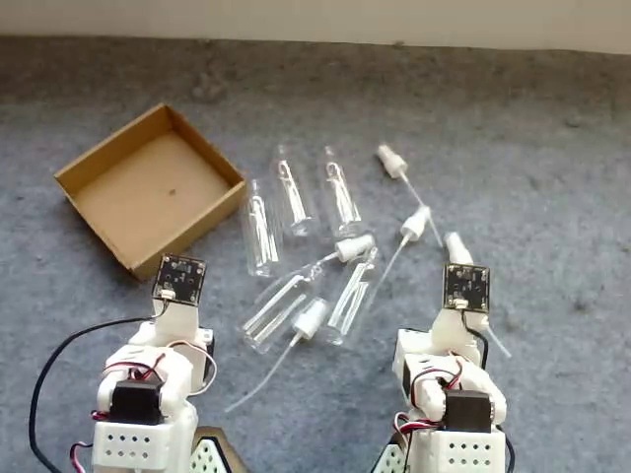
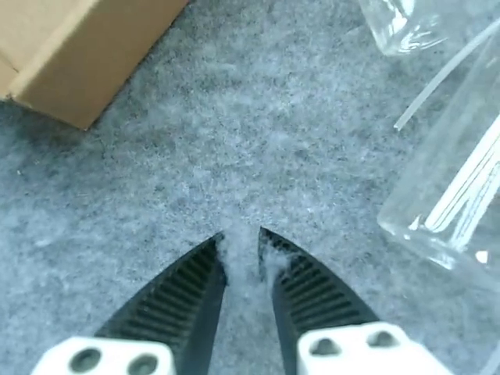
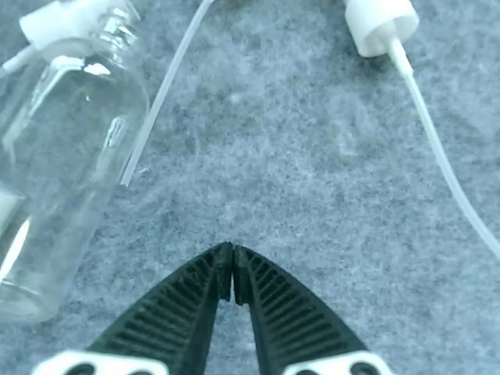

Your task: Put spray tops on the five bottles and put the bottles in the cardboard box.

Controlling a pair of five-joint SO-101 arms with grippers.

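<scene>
Left end effector (image 2: 240,233) closed — right (image 3: 233,247) closed

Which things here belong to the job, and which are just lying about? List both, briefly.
Job: cardboard box; five clear bottles; five white spray tops with dip tubes.
Lying about: grey carpet underneath; black cable at the near edge.

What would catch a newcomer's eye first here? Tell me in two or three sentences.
Five clear bottles lie on their sides in a loose cluster at the middle of the grey mat, seen from the high view. White spray tops with long thin tubes lie among them and to their right. An open cardboard box sits at the far left with nothing in it.
</scene>
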